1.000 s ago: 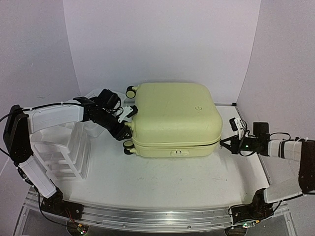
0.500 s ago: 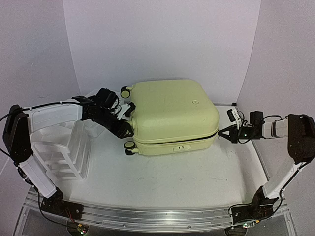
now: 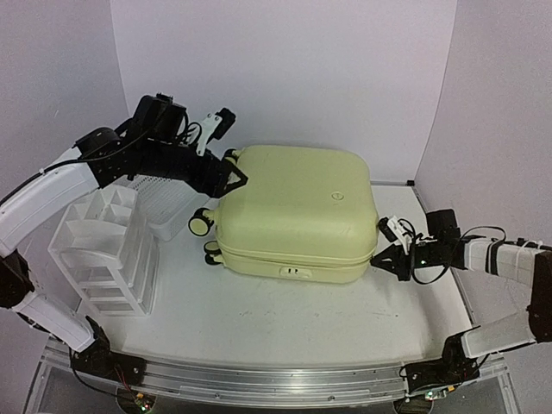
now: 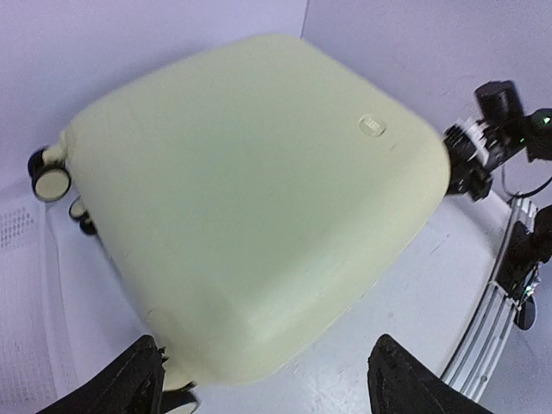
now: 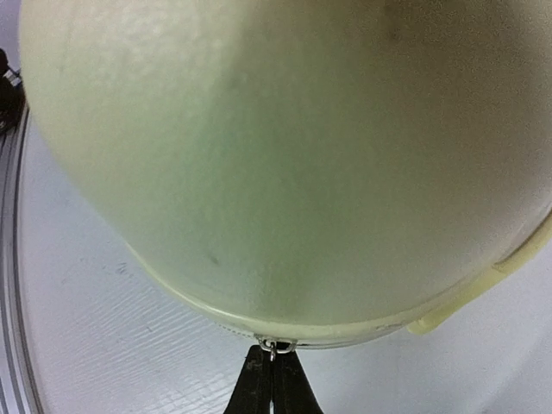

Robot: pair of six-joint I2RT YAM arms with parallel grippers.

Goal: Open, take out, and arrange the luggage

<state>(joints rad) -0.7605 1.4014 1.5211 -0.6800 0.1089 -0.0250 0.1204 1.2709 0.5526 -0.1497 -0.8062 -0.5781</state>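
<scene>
Fingers (image 5: 289, 390) of the right gripper (image 3: 385, 255) are pinched shut, apparently on the zipper pull (image 5: 272, 348) at the right corner of the closed luggage (image 3: 297, 211), which has slid left on the tabletop (image 3: 259, 319). The left gripper (image 3: 231, 172) has lifted clear, its fingers wide apart and empty. Unzipping can begin.

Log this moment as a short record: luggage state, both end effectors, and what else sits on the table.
luggage: luggage lying flat, shell closed, wheels toward the left arm
left arm: left end effector open, fingers spread over the wheel-end corner; contact unclear
right arm: right end effector shut on zipper pull at the seam, on the end away from the wheels
beside luggage: mesh basket and drawer organiser, both white, on the left arm's side
</scene>
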